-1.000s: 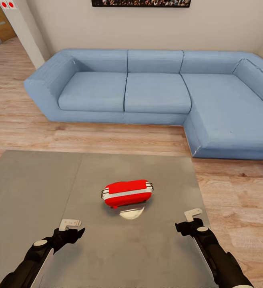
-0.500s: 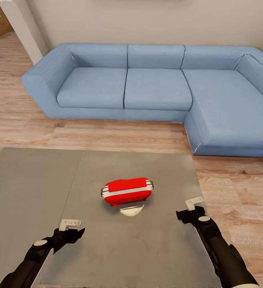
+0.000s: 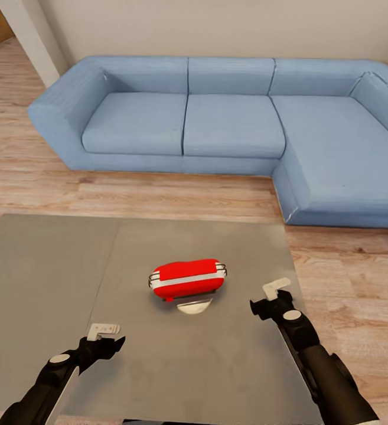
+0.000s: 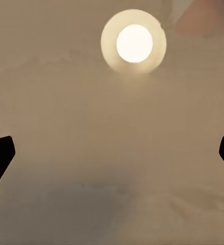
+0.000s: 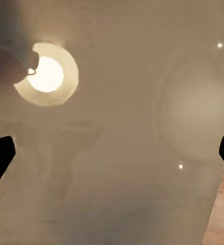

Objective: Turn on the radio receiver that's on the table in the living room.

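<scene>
One radio receiver (image 3: 188, 278), red w/ a silver band, lay on its side near the middle of the grey table (image 3: 46, 277), a pale lamp reflection on the glossy top just in front of it. Both grippers hovered over the table's near part w/ fingers spread & empty: right gripper (image 3: 270, 298) near the radio's right end, left gripper (image 3: 106, 335) farther back, well apart from it. Blue L-shaped sofa (image 3: 229, 127) stood beyond on the wood floor (image 3: 158, 198).
</scene>
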